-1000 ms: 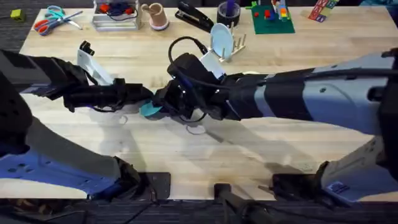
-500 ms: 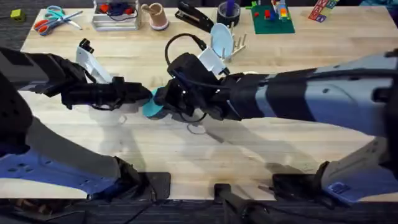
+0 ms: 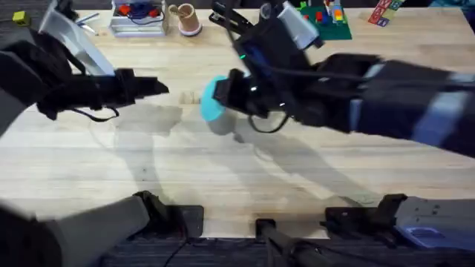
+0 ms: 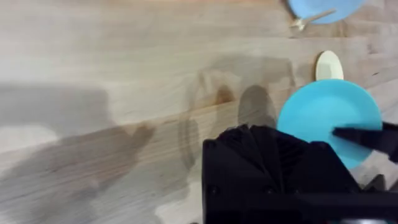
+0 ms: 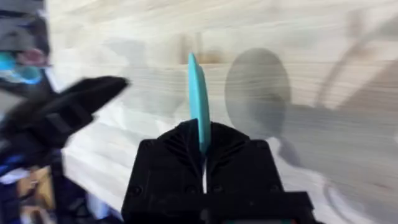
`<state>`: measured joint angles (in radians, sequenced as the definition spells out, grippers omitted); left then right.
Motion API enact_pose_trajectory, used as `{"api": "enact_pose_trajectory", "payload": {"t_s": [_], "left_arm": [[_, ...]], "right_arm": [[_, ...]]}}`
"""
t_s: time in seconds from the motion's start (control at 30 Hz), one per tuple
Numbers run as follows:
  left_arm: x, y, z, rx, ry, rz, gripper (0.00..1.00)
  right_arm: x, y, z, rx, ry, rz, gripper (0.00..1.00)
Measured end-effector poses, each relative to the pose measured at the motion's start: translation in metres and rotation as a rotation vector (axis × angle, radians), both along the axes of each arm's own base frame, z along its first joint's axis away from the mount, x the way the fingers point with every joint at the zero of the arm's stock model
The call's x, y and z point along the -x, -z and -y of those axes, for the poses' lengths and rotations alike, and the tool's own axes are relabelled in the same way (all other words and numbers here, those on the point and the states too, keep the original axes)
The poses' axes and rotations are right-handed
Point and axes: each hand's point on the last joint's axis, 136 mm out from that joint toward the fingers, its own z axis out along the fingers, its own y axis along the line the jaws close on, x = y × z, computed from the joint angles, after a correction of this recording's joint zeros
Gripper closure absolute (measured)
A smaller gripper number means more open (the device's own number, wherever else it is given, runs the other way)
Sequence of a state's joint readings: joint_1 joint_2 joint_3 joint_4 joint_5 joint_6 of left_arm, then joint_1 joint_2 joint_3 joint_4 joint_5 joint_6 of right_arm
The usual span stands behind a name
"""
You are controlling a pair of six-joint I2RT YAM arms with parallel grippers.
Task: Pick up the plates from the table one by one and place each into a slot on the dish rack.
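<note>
Spanning underneath: shadowed butcher-block table

Light butcher-block tabletop under bright overhead light, clutter along its far edge.

The pale planks carry soft grey shadows. Along the back sit teal-and-orange scissors, a clear tray of red and blue items, a tan mug, a black stapler and a green toy baseplate. Dark carpet shows beyond the left corner.

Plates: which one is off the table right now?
The teal plate, held on edge by the right gripper above the table. The cream plate lies on the wood and the pale blue plate stands in the rack.
</note>
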<state>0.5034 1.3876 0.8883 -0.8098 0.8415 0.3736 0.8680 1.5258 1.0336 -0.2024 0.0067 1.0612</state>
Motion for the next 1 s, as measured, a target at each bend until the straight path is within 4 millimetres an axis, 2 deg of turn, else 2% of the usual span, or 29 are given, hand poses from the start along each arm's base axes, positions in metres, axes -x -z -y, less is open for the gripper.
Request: {"api": "enact_pose_trajectory", "payload": {"t_s": [0.27,0.47,0.77,1.0], "left_arm": [[0.019,-0.061,0.045,-0.158,0.123,0.074,0.962],[0.040,-0.089,0.064,-0.300,0.168,0.061,0.962],[0.056,-0.113,0.075,-0.459,0.137,0.068,0.962],[0.075,-0.111,0.087,-0.552,0.193,0.034,0.963]], "right_arm": [[-0.001,-0.018,0.069,0.186,-0.048,0.044,0.970],[-0.004,-0.057,0.102,0.324,-0.166,0.136,0.970],[-0.010,-0.116,0.132,0.506,-0.389,0.303,0.970],[-0.006,-0.136,0.146,0.615,-0.538,0.385,0.970]]}}
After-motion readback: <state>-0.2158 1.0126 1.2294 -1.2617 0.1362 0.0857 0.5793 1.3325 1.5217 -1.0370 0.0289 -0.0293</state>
